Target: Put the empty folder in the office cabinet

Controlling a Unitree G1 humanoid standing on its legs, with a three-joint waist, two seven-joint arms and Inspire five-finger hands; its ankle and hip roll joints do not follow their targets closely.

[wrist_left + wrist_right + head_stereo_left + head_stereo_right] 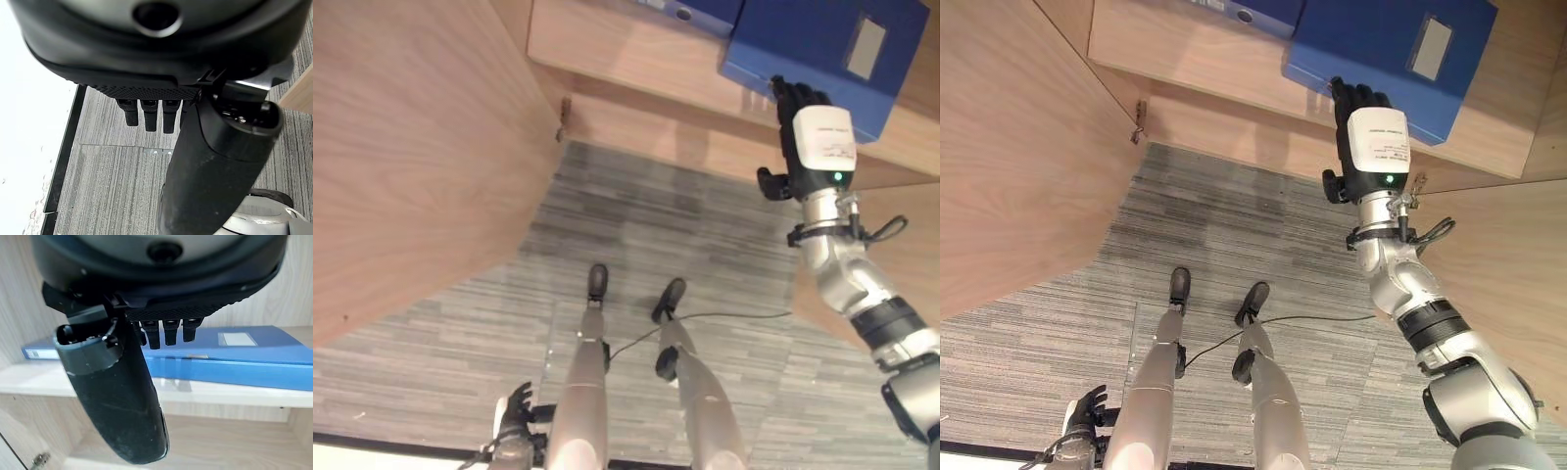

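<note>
Where the head views look down past the robot, the open cabinet door (401, 157) takes the left side, a wood-grain panel swung outward with a small metal hinge (565, 111) at its inner edge. Low beside the door's foot, the left hand (516, 411) hangs over the grey striped carpet (636, 225); its own wrist view shows the fingers (149, 115) extended in a straight row with nothing between them and the thumb — relaxed, empty.

Further right, the cabinet shelf (636, 54) runs across the top of the head views. A second blue binder (690, 12) lies at the back of it, only its edge visible. The blue folder (822, 59) lies flat on the shelf, its near corner just inside the shelf's front edge. The right hand (813, 127) is raised to this folder, fingertips at its near edge.

The right wrist view adds what the head views cannot supply: the folder's long spine seen side-on, its white label (236, 339) on the top face, and the straight fingers (168, 333) lined up against that edge rather than curled round it. Whether the fingertips press the folder or stop just short cannot be determined. The same view shows a lower compartment (220, 440) beneath the shelf.
</note>
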